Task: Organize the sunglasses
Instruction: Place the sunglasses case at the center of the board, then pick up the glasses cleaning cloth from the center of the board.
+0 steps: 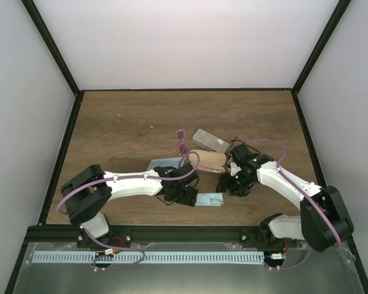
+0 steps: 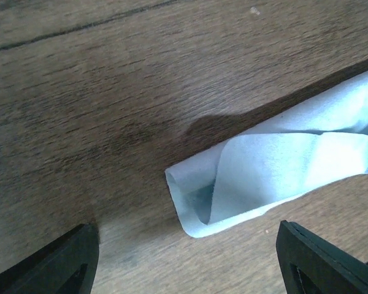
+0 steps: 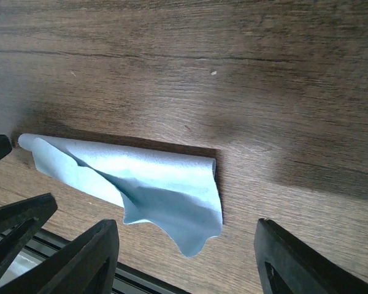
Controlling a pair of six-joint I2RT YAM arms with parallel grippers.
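Observation:
The purple-pink sunglasses [image 1: 181, 138] lie on the table behind both grippers. Thin black wire near the right wrist [image 1: 235, 142] may be the black-framed pair; most of it is hidden by the arm. My left gripper [image 1: 188, 196] is open and empty, low over the left end of a folded light blue cloth [image 1: 209, 200]. In the left wrist view the gripper [image 2: 187, 269] is just short of the cloth's rolled end [image 2: 264, 177]. My right gripper [image 1: 226, 185] is open and empty at the cloth's right end; in its wrist view the gripper [image 3: 190, 263] is near the cloth [image 3: 147, 184].
A pink-striped oval case [image 1: 208, 160] lies behind the grippers, and a clear grey case [image 1: 210, 140] behind that. A second blue cloth [image 1: 158, 164] lies partly under the left arm. The table's front rail [image 3: 141, 283] is close below the cloth. The left gripper's fingers [image 3: 15, 220] show in the right wrist view.

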